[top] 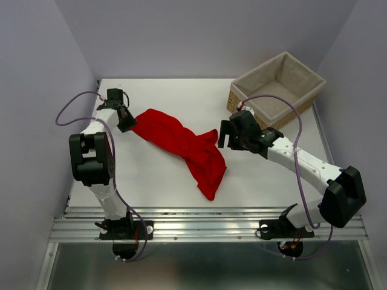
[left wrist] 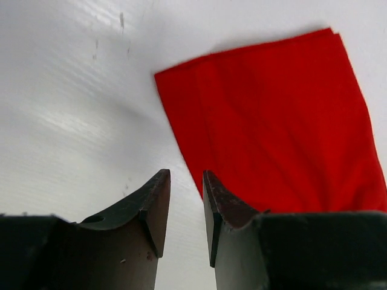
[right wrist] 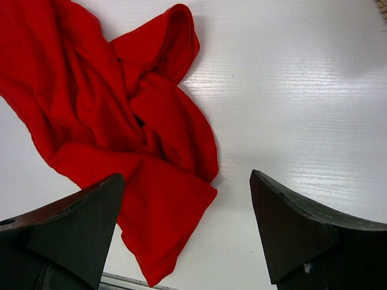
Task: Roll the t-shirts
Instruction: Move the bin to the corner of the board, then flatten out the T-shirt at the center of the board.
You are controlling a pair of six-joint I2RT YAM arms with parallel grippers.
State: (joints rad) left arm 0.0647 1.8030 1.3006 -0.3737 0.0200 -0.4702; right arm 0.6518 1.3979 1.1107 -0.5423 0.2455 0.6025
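Red t-shirt (top: 181,145) crumpled, unrolled. Left gripper (left wrist: 186,175) slightly parted, empty, at its far-left end. Right gripper (right wrist: 185,176) wide open beside right edge, probably to spread it.

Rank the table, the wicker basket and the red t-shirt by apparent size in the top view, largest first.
1. table: clearly largest.
2 and 3. wicker basket and red t-shirt: they cover similar areas, and the t-shirt lies bunched, so I won't rank them.

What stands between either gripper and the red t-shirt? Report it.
Nothing visible does. The red t-shirt lies crumpled between the left gripper and the right gripper; the wicker basket stands apart at the far right.
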